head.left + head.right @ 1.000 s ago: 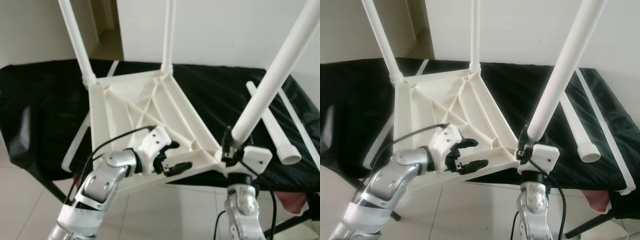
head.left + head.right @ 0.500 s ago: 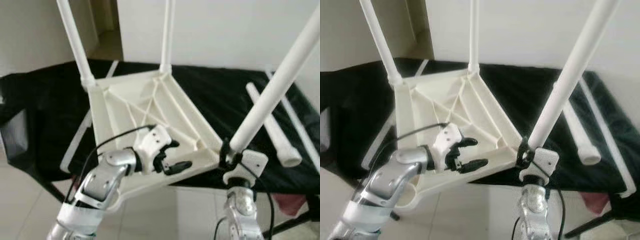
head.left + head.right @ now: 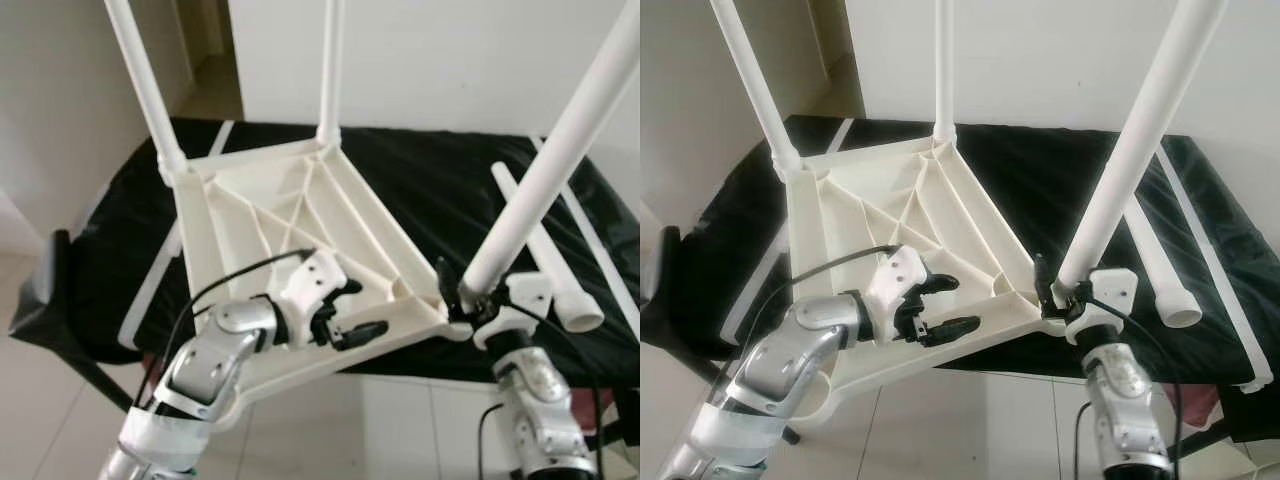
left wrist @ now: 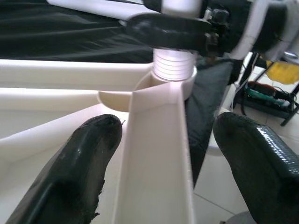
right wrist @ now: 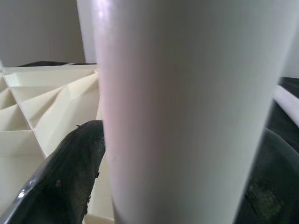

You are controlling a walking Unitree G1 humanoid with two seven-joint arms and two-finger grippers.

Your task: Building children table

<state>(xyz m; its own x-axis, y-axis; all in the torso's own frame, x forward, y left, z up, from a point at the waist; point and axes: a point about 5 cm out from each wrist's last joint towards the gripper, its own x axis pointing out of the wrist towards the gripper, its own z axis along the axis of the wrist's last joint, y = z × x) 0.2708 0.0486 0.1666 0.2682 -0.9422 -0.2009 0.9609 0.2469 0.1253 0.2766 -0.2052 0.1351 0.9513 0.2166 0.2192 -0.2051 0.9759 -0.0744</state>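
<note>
Tabletop (image 3: 290, 215) lies upside down on the black bench (image 3: 440, 190), so sockets face up. Left gripper (image 3: 940, 305) straddles its rim, fingers apart; right gripper (image 3: 1060, 300) clamps the leg (image 3: 1130, 160) entering the near corner.

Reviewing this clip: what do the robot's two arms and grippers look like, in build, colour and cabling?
Both arms are silver metal. The left arm has a white band lower down. Each wrist carries a white housing, and black cables loop along both arms. The left gripper and right gripper each have two long black fingers.
</note>
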